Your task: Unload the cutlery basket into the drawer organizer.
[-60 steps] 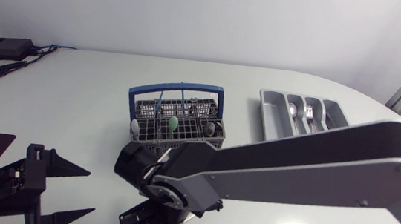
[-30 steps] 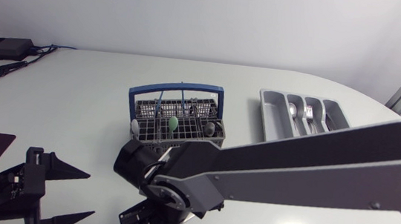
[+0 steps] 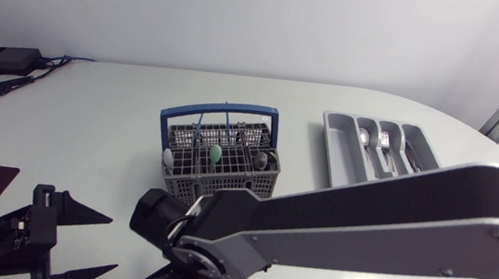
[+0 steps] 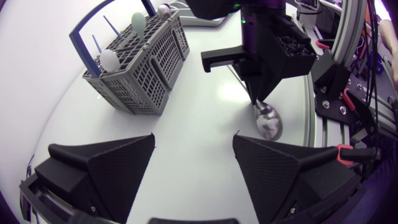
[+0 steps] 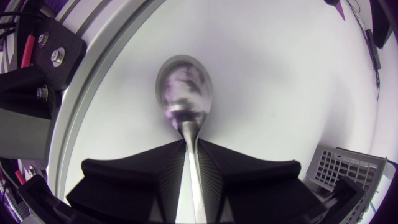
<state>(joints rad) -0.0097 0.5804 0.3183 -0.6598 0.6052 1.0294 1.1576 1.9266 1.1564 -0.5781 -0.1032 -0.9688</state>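
The grey cutlery basket (image 3: 218, 159) with a blue handle stands mid-table and holds several utensils (image 4: 138, 22). To its right lies the grey drawer organizer (image 3: 339, 158) with cutlery in its compartments. My right arm crosses to the table's front edge, in front of the basket. Its gripper (image 4: 257, 98) points down, shut on the handle of a metal spoon (image 4: 268, 122). In the right wrist view the spoon's bowl (image 5: 183, 93) sticks out ahead of the gripper (image 5: 191, 146), just over the table near its edge. My left gripper (image 3: 94, 244) rests open at the front left, holding nothing.
A black box (image 3: 2, 60) with cables lies at the table's far left corner. The table's metal edge rail (image 4: 314, 134) runs close beside the spoon. Bare tabletop lies between my left gripper (image 4: 194, 146) and the basket (image 4: 140, 59).
My right wrist has shifted a little left and toward the front edge with the spoon. The left arm has stayed put.
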